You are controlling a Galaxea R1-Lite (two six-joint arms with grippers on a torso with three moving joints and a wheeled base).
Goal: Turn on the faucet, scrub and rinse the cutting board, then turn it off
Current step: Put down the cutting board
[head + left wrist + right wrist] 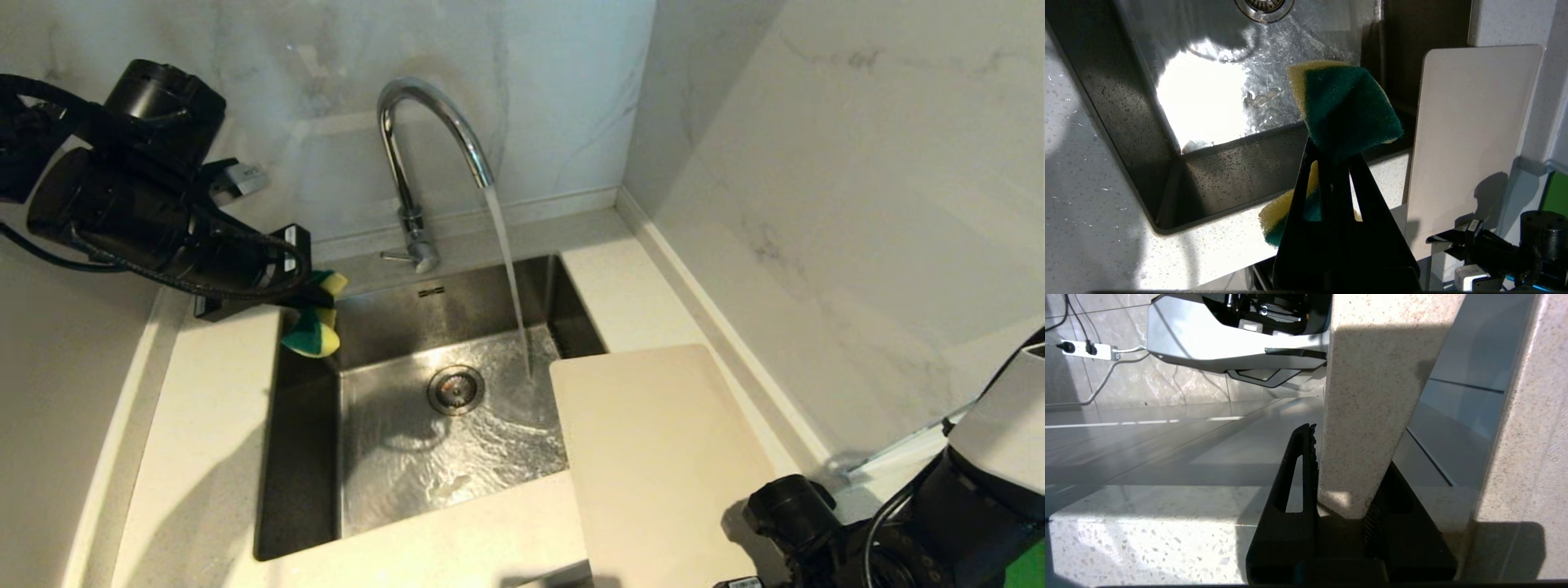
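The faucet (420, 163) is set behind the sink (310, 457), its stream falling right of the drain (455, 389). The cutting board (653, 465) is laid on the counter (204, 425) at the right, overhanging the basin's rim. A sponge (314, 327) is held above the sink's rear left corner.

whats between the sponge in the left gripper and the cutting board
In the head view, the open sink lies between the sponge and the cutting board, with its drain and the faucet's running water.
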